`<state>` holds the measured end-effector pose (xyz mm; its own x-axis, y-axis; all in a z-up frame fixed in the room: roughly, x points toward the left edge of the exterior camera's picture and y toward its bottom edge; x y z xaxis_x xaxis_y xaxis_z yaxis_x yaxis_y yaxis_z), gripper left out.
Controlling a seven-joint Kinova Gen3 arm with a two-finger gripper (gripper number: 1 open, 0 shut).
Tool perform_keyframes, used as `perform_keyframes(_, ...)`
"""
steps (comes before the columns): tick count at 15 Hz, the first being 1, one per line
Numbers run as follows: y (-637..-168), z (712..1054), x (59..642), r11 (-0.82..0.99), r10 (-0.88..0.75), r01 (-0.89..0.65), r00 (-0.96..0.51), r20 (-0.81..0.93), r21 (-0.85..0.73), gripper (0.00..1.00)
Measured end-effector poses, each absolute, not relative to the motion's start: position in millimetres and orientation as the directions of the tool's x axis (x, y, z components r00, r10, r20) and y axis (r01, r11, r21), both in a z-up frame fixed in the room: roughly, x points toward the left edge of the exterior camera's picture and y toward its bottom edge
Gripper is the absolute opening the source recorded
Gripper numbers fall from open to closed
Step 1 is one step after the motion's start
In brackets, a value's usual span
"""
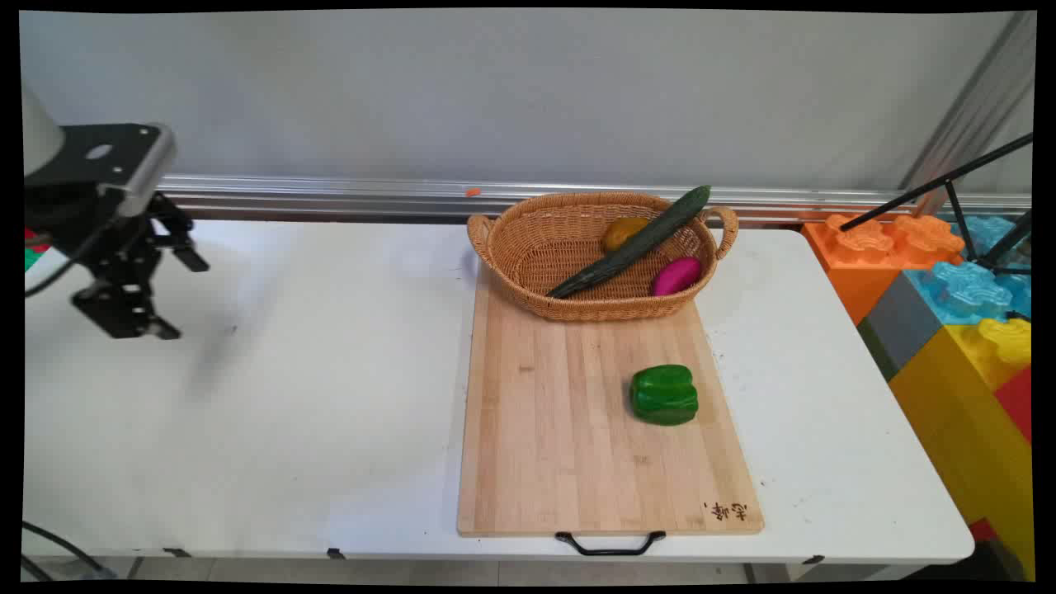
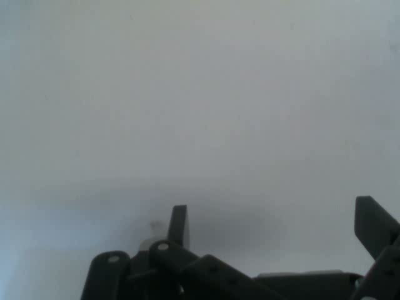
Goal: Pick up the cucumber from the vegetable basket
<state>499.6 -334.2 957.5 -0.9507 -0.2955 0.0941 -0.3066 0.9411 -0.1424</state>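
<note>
My black gripper [image 1: 169, 297] hangs above the bare white table [image 1: 289, 396] at the far left, open, with nothing between its fingers. In the hand view the gripper [image 2: 275, 222] shows its two fingertips wide apart over plain white tabletop. Far to the right a green bell pepper [image 1: 664, 394] lies on a wooden cutting board [image 1: 561, 445]. At the board's far end stands a wicker basket [image 1: 528, 247] holding a long dark cucumber [image 1: 635, 242], a pink oval fruit [image 1: 676, 275] and a yellow-brown fruit [image 1: 623, 233].
Big toy blocks in orange, blue, yellow and grey [image 1: 949, 297] stand off the table's right edge, with a black tripod leg [image 1: 940, 186] over them. A metal rail [image 1: 330, 194] runs along the wall behind the table. The board's black handle [image 1: 610, 544] overhangs the front edge.
</note>
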Motion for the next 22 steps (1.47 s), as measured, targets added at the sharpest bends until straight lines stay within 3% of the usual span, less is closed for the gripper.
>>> perform_keyframes(9,-409,929,404,0.844,-0.380,-0.472,-0.861,0.339,-0.255,1.00)
perform_keyframes(16,-471,919,274,0.835,-0.295,-0.481,-0.802,0.520,-0.267,1.00)
perform_keyframes(22,-501,919,217,0.800,-0.261,-0.517,-0.757,0.600,-0.305,1.00)
